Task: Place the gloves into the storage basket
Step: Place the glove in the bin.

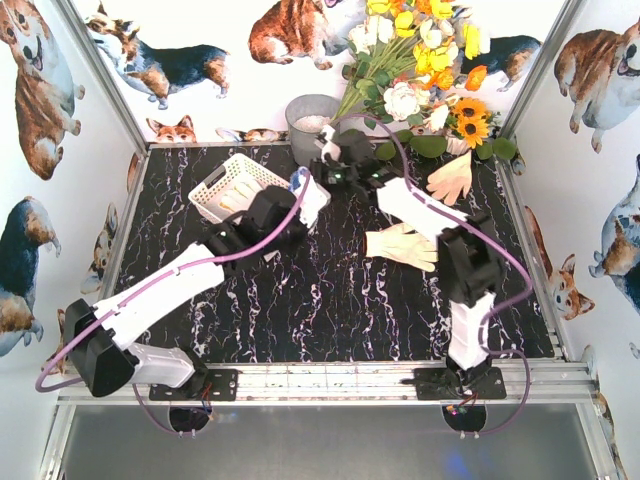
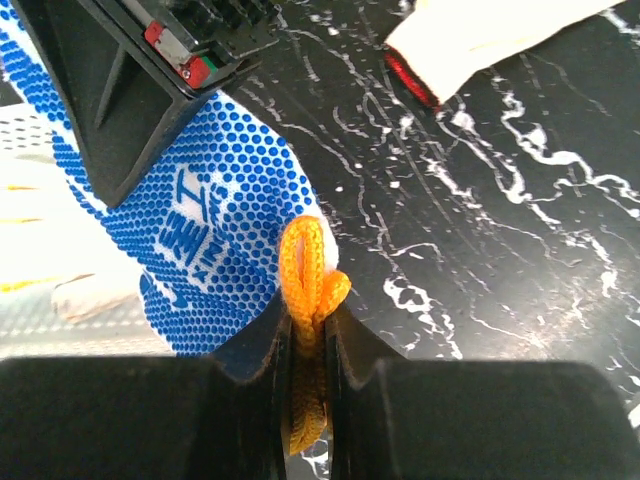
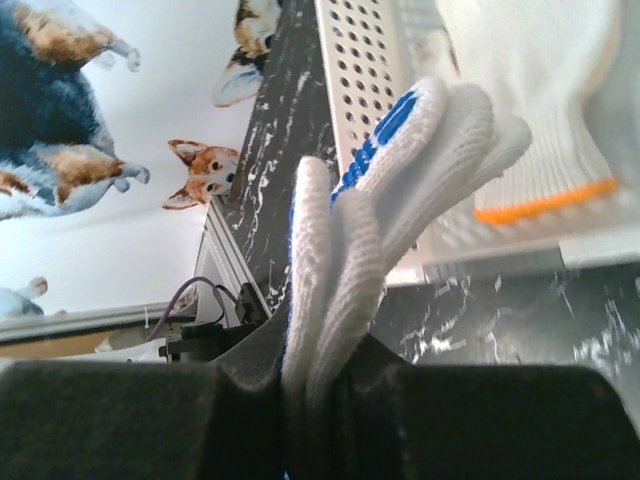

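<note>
Gloves await the storage basket; from above, a blue-and-white glove hangs over its right end. Left wrist: the left pincer clenches its orange cuff. Right wrist: the right pincer grips its other end, apparently to lift it in.

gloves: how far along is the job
Done: at least one cream glove lies in the basket. In hand: the blue-and-white glove, pinched by the left tool and the right tool over the basket's right end. Left: two cream gloves on the table, one mid-table, one by the flowers.
</note>
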